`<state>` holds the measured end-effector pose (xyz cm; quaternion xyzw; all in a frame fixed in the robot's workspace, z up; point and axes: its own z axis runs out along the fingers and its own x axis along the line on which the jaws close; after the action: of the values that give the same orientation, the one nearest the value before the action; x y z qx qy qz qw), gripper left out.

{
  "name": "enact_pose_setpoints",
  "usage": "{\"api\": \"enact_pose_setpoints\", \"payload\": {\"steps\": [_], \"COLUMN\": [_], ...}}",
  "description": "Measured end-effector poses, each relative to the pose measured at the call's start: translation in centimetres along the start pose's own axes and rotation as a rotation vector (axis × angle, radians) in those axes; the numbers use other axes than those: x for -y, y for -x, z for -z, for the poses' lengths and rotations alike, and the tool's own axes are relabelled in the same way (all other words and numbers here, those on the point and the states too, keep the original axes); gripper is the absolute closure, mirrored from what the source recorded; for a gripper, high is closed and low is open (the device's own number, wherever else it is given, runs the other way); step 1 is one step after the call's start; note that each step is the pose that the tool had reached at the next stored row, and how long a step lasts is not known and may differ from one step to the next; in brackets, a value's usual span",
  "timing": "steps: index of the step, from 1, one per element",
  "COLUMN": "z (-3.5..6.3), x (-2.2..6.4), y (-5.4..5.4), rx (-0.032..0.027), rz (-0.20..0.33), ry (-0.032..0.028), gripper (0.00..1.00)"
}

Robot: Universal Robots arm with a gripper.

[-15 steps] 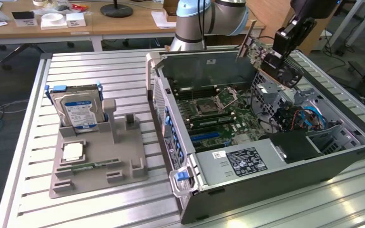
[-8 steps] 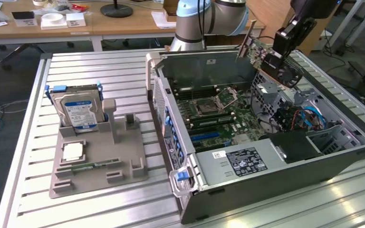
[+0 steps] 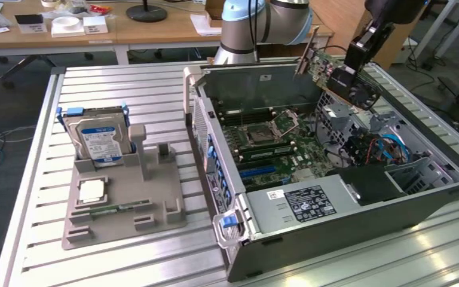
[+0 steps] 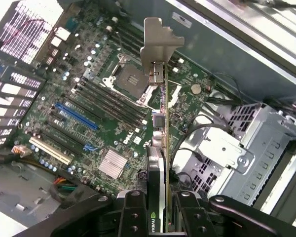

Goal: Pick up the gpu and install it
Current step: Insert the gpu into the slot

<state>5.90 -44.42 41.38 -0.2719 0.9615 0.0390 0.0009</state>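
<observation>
On my screen I see the silver-grey tubular arm (image 3: 233,52) with pale blue round caps (image 3: 233,12) at its joints. A thin black cable (image 3: 253,18) lies along it. The matt black claw (image 4: 158,212) has two thick black fingers (image 4: 130,212), each one with small round dark screws (image 4: 134,228). Its body looks angular, with a slightly shiny surface.

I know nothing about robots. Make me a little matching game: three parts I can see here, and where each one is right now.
Things:
1. gpu
2. hard drive
3. motherboard

Places:
A. standing upright in the grey holder
B. lying flat inside the open computer case
C. clamped in the gripper, hanging above the case

Pairs: 1-C, 2-A, 3-B.
</observation>
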Motion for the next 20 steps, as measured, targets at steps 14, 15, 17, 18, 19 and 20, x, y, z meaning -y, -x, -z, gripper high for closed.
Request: {"api": "enact_pose_setpoints", "payload": {"steps": [14,15,17,18,19,20], "z": [-0.13,-0.14,-0.16,-0.17,-0.18,-0.19], "x": [-0.10,-0.11,-0.13,-0.14,-0.15,-0.15], "y": [-0.04,-0.04,-0.04,-0.04,-0.03,-0.02], "rx": [-0.0111,-0.0119,-0.0134,-0.0142,-0.0152,-0.0160], "rz": [0.148,0.158,0.179,0.189,0.200,0.210], "ry": [0.0033,0.0035,0.0039,0.0041,0.0044,0.0044], "gripper": [0.73,0.73,0.73,0.73,0.73,0.73]}}
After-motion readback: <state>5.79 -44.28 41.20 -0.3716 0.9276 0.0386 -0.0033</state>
